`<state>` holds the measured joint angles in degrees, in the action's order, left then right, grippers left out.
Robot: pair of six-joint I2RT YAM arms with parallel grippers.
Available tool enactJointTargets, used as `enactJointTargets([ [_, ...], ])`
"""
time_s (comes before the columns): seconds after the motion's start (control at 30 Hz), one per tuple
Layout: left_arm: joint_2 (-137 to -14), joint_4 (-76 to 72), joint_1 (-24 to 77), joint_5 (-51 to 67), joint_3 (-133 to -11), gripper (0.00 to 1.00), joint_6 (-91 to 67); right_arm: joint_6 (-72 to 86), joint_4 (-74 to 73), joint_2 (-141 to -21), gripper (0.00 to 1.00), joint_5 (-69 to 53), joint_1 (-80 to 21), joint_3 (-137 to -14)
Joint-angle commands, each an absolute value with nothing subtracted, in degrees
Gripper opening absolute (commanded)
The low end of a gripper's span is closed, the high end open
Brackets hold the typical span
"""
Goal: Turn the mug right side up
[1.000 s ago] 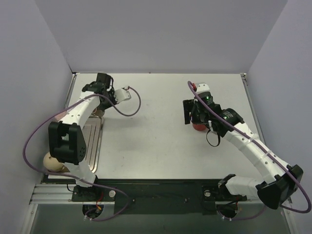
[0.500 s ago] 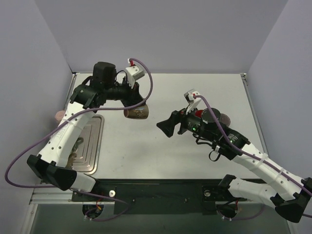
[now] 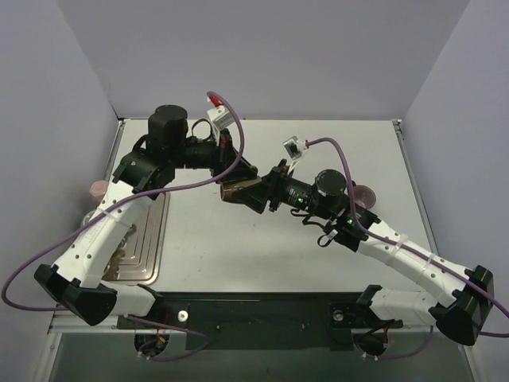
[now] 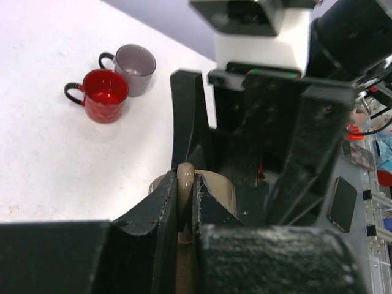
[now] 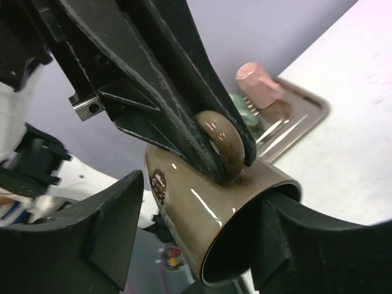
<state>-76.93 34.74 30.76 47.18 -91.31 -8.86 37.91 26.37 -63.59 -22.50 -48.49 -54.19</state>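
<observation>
Two arms meet over the middle of the table (image 3: 238,255), and between them you find the brown mug (image 5: 180,211), held in the air on its side with its mouth turned toward the right wrist camera. Your left claw (image 4: 185,179) is clenched on the mug's handle (image 5: 223,144), with the loop pinched tight between its two black fingers. Your right claw (image 5: 202,202) is spread wide around the mug. One finger stands off the mug's wall with a gap showing and the other sits at the rim; you cannot tell whether that one touches.

Out to the left, a metal tray (image 3: 155,227) lies along the table's edge, and a pink cup (image 5: 257,79) stands upside down at its far end. Farther back on the right side, a red mug (image 4: 103,95) and a grey mug (image 4: 136,61) stand upright with their mouths up. They are just beside each other, with their handles pointing the same way.
</observation>
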Motion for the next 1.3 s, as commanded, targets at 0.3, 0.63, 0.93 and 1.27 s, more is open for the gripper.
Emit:
enactJointTargets([
  [0.3, -76.47, 37.08, 29.71, 29.50, -95.01, 0.86, -3.79, 26.13, 3.56, -62.22, 0.00, -6.21, -48.61, -61.52],
  [0.63, -73.83, 47.11, 16.98, 7.30, -89.85, 0.88, 16.15, 16.97, -22.31, -90.86, 0.00, 9.47, -37.00, -76.27],
  [0.93, -73.65, 48.07, 5.90, 6.33, -78.14, 0.92, 29.60, 14.85, -26.98, -108.63, 0.00, 10.73, -34.63, -84.20],
  [1.27, -83.22, 47.46, 0.44, -2.80, -72.61, 0.92, 43.14, 16.08, -24.70, -110.48, 0.11, 6.60, -32.61, -80.60],
])
